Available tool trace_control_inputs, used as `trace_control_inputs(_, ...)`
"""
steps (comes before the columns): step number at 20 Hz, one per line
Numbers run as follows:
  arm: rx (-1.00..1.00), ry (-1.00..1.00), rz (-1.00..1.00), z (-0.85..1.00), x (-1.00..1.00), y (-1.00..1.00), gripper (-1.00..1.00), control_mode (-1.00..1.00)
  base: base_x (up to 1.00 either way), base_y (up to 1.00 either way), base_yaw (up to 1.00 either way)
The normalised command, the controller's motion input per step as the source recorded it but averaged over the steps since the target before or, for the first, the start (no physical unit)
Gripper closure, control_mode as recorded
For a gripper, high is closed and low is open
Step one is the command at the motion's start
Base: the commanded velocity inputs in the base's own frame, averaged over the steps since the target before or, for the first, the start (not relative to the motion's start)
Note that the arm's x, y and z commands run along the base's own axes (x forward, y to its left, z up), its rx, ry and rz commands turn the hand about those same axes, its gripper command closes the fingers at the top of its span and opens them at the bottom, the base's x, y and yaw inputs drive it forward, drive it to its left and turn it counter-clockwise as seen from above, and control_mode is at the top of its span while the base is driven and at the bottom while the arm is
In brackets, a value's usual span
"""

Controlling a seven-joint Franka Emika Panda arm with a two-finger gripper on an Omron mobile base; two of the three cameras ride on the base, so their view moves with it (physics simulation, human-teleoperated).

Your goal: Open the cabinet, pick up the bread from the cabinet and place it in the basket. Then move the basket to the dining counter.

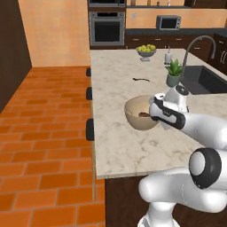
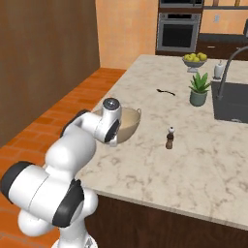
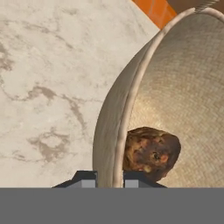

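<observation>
Clamped narrowly on the near rim of the basket (image 3: 183, 83), one tip each side of the wall, the gripper (image 3: 109, 177) holds it on the dining counter (image 1: 119, 146), with the bread (image 3: 151, 153) lying inside just behind the pinched edge. Judging by its thin woven-looking wall, the basket should be light and fairly stiff, though a one-sided rim pinch may let it tip, so a firm, level hold at the rim seems best.
</observation>
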Motion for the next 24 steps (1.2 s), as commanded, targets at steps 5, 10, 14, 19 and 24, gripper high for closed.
trace_control_inputs(5,0.0,0.0,0.01,-0.35,0.17,0.0,1.0,-1.0,0.0,0.0,0.0)
trace_control_inputs(10,0.0,0.0,0.0,-0.31,0.35,0.0,1.0,-1.0,0.0,0.0,0.0)
trace_control_inputs(14,0.0,0.0,0.0,-0.22,0.47,0.0,1.0,-1.0,0.0,0.0,0.0)
trace_control_inputs(19,0.0,0.0,0.0,-0.13,0.47,0.0,1.0,-1.0,0.0,0.0,0.0)
trace_control_inputs(24,0.0,0.0,0.0,-0.19,0.18,0.0,1.0,-1.0,0.0,0.0,0.0)
